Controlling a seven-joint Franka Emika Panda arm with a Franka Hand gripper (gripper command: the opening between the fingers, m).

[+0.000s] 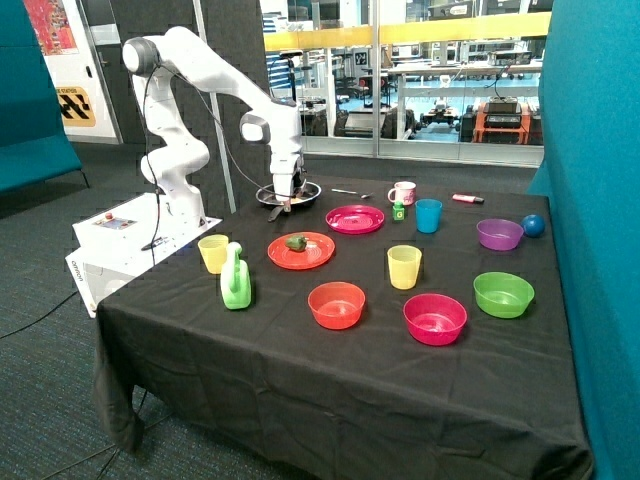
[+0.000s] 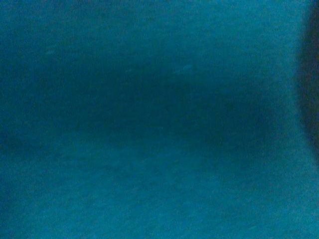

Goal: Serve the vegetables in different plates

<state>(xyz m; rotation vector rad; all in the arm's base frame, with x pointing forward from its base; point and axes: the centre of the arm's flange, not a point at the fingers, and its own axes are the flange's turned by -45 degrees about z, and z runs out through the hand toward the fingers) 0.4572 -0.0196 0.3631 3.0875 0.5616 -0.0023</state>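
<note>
Yellow-orange vegetable [image 1: 288, 205], at the frying pan [image 1: 290, 193] under the claw [image 1: 284, 203]: likely light, rigid, slick plastic; pinch mid-length; claw's state indiscernible.

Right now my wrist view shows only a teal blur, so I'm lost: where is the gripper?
Observer: The gripper is low over the black frying pan, on the side of the table nearest the robot's base.
Operator: Has anything been served?
Observer: The dark green vegetable lies on the red-orange plate.
Operator: And the other plate?
Observer: The magenta plate, beside the pan, has nothing on it.
</note>
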